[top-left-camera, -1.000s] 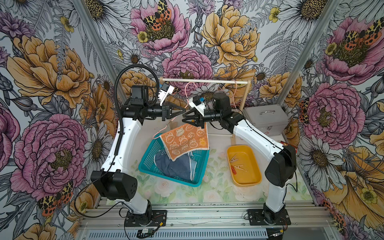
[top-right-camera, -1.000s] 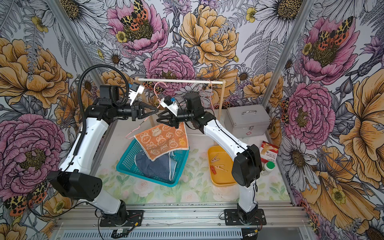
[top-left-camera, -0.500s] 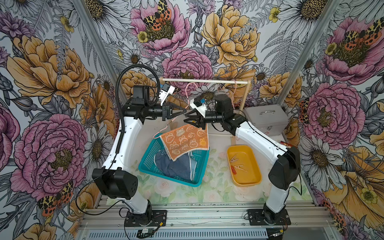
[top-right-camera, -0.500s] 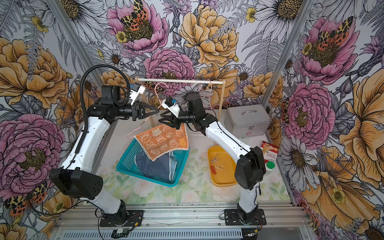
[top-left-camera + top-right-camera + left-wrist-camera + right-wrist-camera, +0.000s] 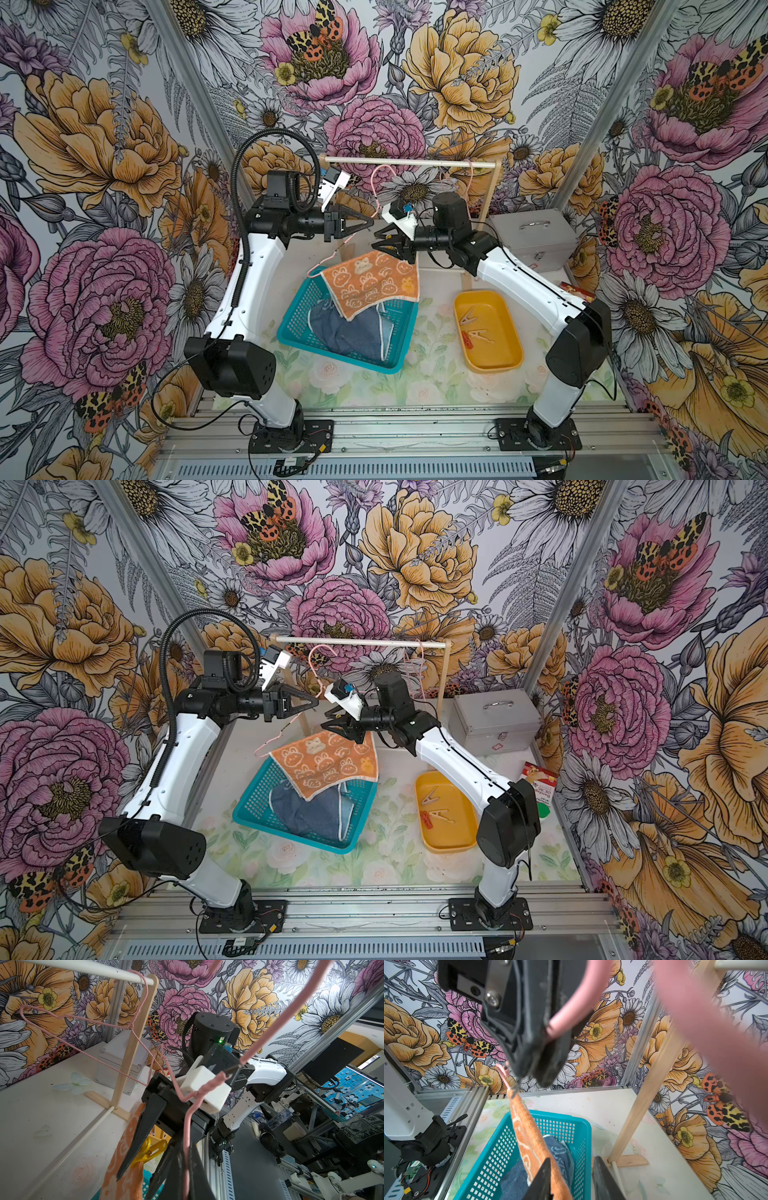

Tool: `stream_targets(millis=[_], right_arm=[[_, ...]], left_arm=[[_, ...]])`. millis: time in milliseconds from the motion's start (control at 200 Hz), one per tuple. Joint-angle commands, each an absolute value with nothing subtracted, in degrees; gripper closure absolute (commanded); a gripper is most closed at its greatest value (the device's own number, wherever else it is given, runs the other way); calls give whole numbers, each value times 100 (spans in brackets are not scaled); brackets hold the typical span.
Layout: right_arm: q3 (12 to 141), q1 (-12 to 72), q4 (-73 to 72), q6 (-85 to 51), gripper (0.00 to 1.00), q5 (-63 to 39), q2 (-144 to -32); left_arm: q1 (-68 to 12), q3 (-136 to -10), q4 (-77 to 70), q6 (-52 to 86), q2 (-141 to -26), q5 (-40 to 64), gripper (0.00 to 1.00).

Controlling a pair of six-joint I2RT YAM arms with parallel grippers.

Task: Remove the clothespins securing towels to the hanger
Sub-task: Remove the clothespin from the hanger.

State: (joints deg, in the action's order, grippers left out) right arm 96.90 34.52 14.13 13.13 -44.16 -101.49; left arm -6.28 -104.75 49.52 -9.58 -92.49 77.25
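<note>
Freeing the yellow plastic clothespin [image 5: 154,1148] looks to be the step in hand. It pins the top hem of the orange bunny-print towel [image 5: 374,284] to the thin pink wire hanger [image 5: 187,1124], and it sits between the jaws of the right gripper [image 5: 380,243], part-way along their length. Those jaws stand partly spread on either side of it; whether they already press its handles I cannot tell. Facing them, the left gripper [image 5: 369,225] has its jaws pressed together on the hanger's wire, holding it off the tabletop. The towel hangs below both sets of jaws, its lower corner draped into the teal mesh plastic basket [image 5: 297,316]. The denim-blue towel [image 5: 345,332] lies crumpled in that basket. Two pale wooden clothespins [image 5: 478,334] and a red plastic clothespin [image 5: 467,341] lie in the yellow plastic tray [image 5: 496,353], well below the right jaws, so three of four seem done. Next, the right jaws need to squeeze the peg's handle ends squarely, then draw it off the hem while the left steadies the wire.
</note>
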Motion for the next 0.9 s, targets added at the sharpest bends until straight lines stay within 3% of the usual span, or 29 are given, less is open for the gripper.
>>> stream_targets(millis=[0,650,726,896], right_arm=[[9712,3428,1506,1332,69,-4594,-10126],[10096,3520,1506,1094,92,-4917,-10399],[10036,3535,1502,1056,100,-4871,-10309],[9864,3542,1511,1020,100,-4520,-10063]], left_arm=[[-733,-10565,4850,-1116,-9148,7975,100],[-598,-10564,4849,-1171,-9427,8009,100],[-593,-10560,4846,-1139,-9479,7842,100],[-519,-10498,4849,-1146,-9583,7747,100]])
